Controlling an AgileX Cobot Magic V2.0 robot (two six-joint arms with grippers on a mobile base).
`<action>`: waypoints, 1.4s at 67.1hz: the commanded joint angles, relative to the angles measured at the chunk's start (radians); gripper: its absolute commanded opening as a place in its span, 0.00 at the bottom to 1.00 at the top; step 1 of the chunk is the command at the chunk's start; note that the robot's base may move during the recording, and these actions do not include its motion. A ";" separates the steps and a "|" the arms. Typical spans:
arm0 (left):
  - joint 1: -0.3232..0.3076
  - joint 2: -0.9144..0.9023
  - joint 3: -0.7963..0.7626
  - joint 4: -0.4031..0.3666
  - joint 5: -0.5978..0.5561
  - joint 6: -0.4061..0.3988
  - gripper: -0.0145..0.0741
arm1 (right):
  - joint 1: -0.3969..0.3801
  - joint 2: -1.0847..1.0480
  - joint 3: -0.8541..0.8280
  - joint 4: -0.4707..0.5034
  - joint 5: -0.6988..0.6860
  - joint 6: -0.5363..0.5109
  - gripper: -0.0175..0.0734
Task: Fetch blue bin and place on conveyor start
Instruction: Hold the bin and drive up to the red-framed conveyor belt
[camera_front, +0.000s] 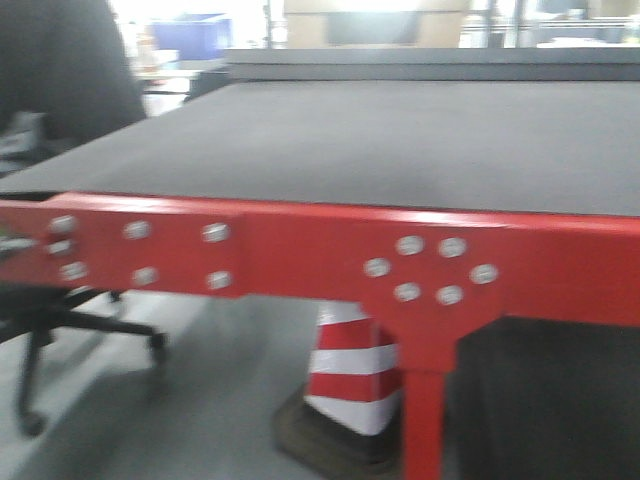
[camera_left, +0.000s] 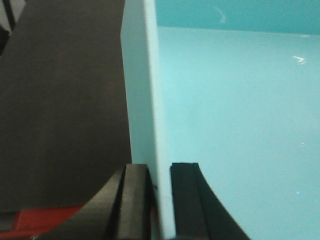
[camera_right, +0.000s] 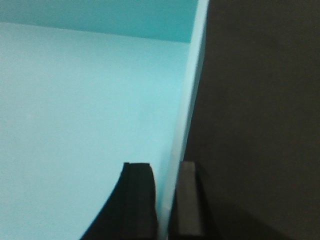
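The blue bin (camera_left: 240, 125) is pinched on both sides. The left gripper (camera_left: 160, 200) is clamped on one side wall, one finger inside the tub and one outside, and the right gripper (camera_right: 165, 205) has the opposite wall the same way. Both claws are narrow, squeezed down to just the thickness of the plastic.

Right outside each wall you can see the conveyor belt (camera_left: 60, 100), so the bin is over the belt. I can't tell whether its bottom actually touches it. In the left wrist view a bit of the red frame (camera_left: 40, 220) shows at the belt's edge, close to that gripper.

The front camera shows the belt wide, flat and dark grey, with the frame along its near edge and silver bolts (camera_front: 409, 245) in it. A red-and-white traffic cone (camera_front: 350, 370) stands under the frame, and an office chair (camera_front: 60, 90) sits off the belt's left end.
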 joint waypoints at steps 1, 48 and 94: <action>0.004 -0.012 -0.008 0.027 -0.043 0.007 0.04 | -0.009 -0.015 -0.006 -0.051 -0.032 -0.023 0.03; 0.004 -0.012 -0.008 0.027 -0.043 0.007 0.04 | -0.009 -0.015 -0.006 -0.051 -0.039 -0.023 0.03; 0.004 -0.012 -0.008 0.027 -0.043 0.007 0.04 | -0.009 -0.015 -0.006 -0.051 -0.039 -0.023 0.03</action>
